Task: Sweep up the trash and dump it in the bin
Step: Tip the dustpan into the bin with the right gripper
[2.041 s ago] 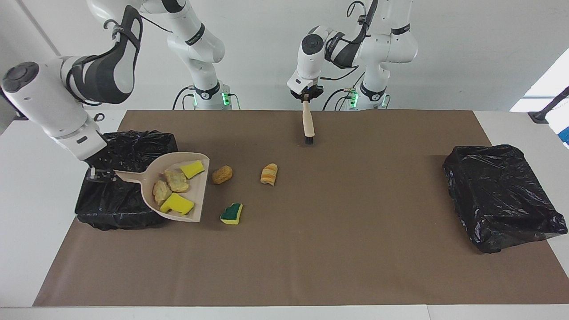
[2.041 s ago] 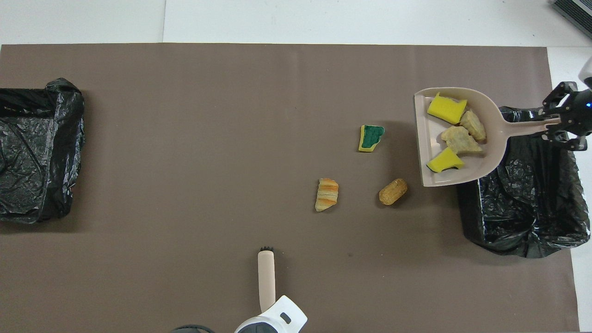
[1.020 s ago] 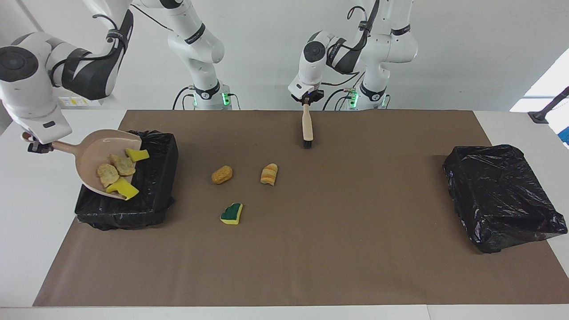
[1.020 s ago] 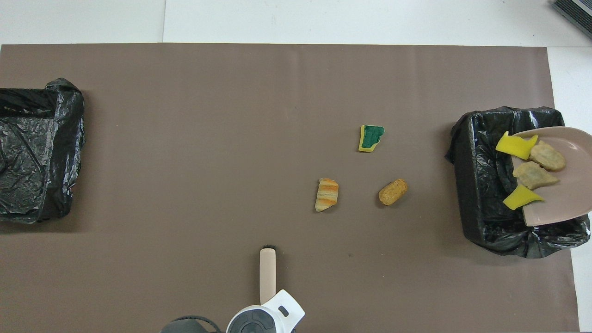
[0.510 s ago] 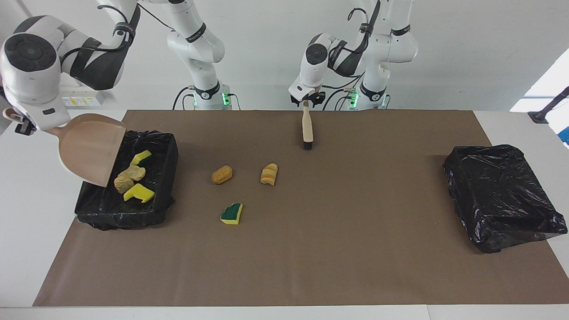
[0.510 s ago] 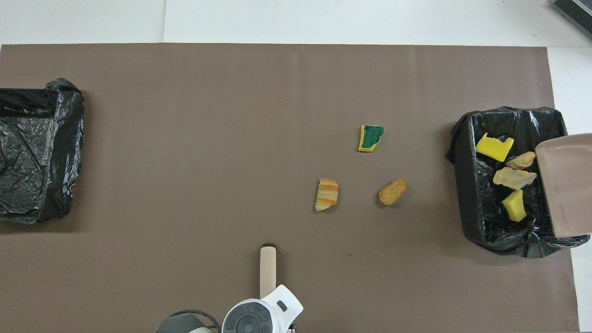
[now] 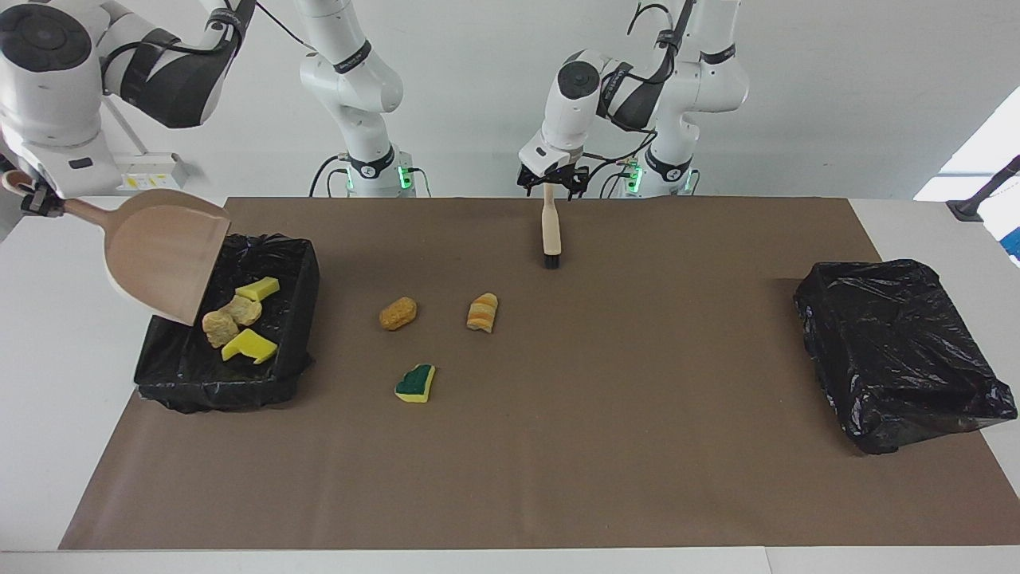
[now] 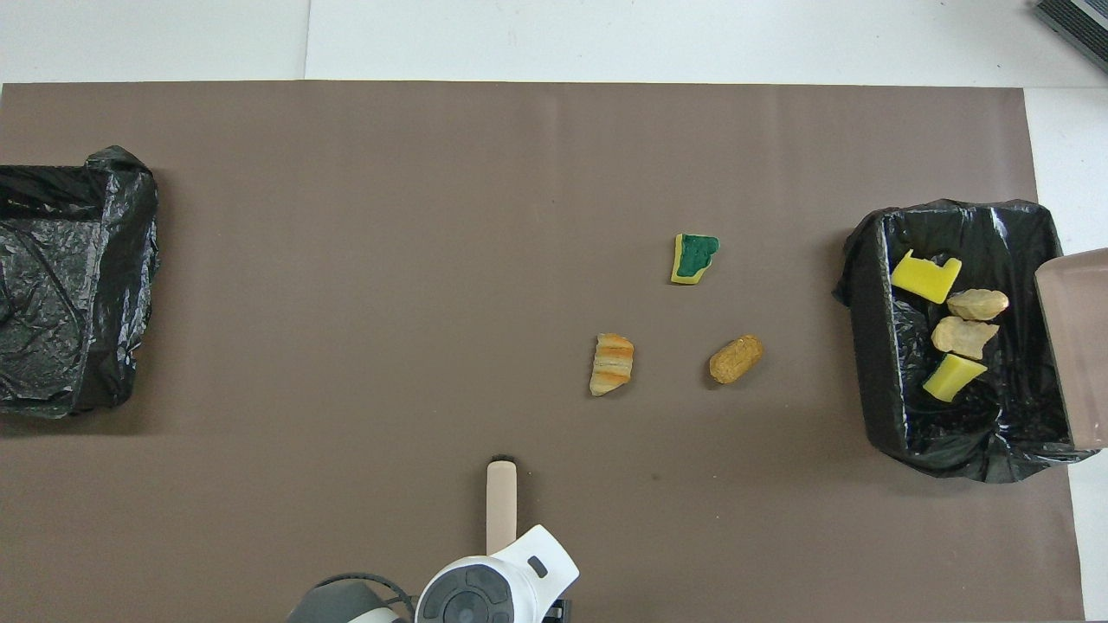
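Several scraps of trash lie in the black-lined bin [image 7: 296,267] at the right arm's end: two yellow sponge pieces [image 7: 259,288] [image 7: 249,345] and two tan lumps [image 7: 241,309] [image 7: 217,327]. Three scraps lie on the brown mat: an orange lump [image 7: 398,313], a striped bread-like piece [image 7: 482,312] and a green-backed sponge [image 7: 415,383]. My right gripper [image 7: 36,201] is shut on the handle of the beige dustpan [image 7: 159,251], which is tilted steeply and empty over the bin's edge. My left gripper [image 7: 548,182] is open above the brush [image 7: 550,231], bristles down.
A second black-lined bin [image 7: 900,351] stands at the left arm's end, also in the overhead view [image 8: 69,277]. The brown mat [image 7: 606,446] covers most of the table. In the overhead view the dustpan [image 8: 1078,346] overhangs the bin [image 8: 870,346].
My right gripper carried the loaded dustpan from the mat over the bin and tipped it. The scraps slid out into the bin. The brush barely moved.
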Controlling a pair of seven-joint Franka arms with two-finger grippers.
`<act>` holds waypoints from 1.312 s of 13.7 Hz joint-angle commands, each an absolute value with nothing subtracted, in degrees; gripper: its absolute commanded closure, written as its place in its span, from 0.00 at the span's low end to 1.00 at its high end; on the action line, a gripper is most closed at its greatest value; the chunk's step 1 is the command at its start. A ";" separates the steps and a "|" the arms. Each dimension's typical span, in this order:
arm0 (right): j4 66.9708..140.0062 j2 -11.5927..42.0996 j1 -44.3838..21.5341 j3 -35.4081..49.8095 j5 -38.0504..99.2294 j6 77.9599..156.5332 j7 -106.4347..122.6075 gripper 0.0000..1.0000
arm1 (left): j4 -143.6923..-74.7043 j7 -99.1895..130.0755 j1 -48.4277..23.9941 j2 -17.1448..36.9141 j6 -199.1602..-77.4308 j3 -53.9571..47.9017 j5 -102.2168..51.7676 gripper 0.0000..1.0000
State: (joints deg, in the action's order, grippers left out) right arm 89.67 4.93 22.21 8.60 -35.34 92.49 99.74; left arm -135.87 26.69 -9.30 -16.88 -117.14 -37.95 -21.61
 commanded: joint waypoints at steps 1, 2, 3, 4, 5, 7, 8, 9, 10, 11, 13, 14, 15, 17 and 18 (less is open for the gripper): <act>94.91 1.41 22.33 9.14 -28.95 93.25 94.50 1.00 | -129.05 23.40 -9.31 -16.61 -110.42 -30.79 -15.49 0.00; 95.01 1.41 22.24 9.40 -26.22 93.25 92.92 1.00 | -126.67 20.68 -9.58 -16.61 -107.35 -27.80 -13.29 0.00; 95.01 1.41 21.71 9.49 -23.58 93.34 90.46 1.00 | -124.82 17.00 -9.67 -16.61 -104.88 -24.55 -10.92 0.00; 95.18 1.58 20.66 9.49 -20.42 93.25 87.05 1.00 | -123.41 14.09 -10.19 -16.70 -103.03 -21.82 -8.90 0.00; 96.06 1.32 19.35 9.49 -18.30 93.34 83.01 1.00 | -121.75 12.41 -10.37 -16.70 -101.70 -19.01 -7.40 0.00; 96.85 1.40 14.53 9.49 -15.48 93.25 72.83 1.00 | -117.36 7.32 -9.67 -16.61 -99.50 -14.00 -4.93 0.00; 97.12 1.84 12.50 9.49 -13.90 93.34 67.81 1.00 | -115.25 4.60 -9.49 -16.61 -98.27 -11.63 -4.83 0.00; 97.12 2.72 11.26 9.49 -12.32 93.51 62.37 1.00 | -112.70 2.31 -9.58 -16.09 -96.96 -8.56 -4.66 0.00; 97.12 3.94 9.77 9.49 -10.13 95.17 57.62 1.00 | -108.93 0.37 -9.67 -14.87 -94.59 -6.35 -3.70 0.00; 97.21 4.91 8.19 9.49 -8.37 96.66 53.22 1.00 | -104.02 -1.21 -9.49 -12.85 -91.53 -5.28 -2.39 0.00; 97.21 7.46 3.80 9.49 -7.65 99.74 41.28 1.00 | -94.26 -3.68 -8.62 -8.20 -85.81 -4.22 -1.41 0.00; 97.21 8.95 1.95 9.49 -7.65 102.02 36.17 1.00 | -90.83 -4.04 -8.00 -6.17 -83.69 -4.13 -1.15 0.00; 97.21 10.27 0.37 9.49 -7.65 104.30 32.21 1.00 | -88.01 -4.13 -7.04 -4.67 -81.93 -4.13 -1.14 0.00; 97.21 12.30 -2.71 9.49 -7.65 108.88 24.04 1.00 | -84.57 -4.13 -6.07 -2.82 -79.55 -4.13 -1.32 0.00; 97.03 13.17 -4.38 9.49 -7.65 110.20 19.82 1.00 | -83.94 -4.13 -5.80 -2.55 -79.28 -4.13 -1.32 0.00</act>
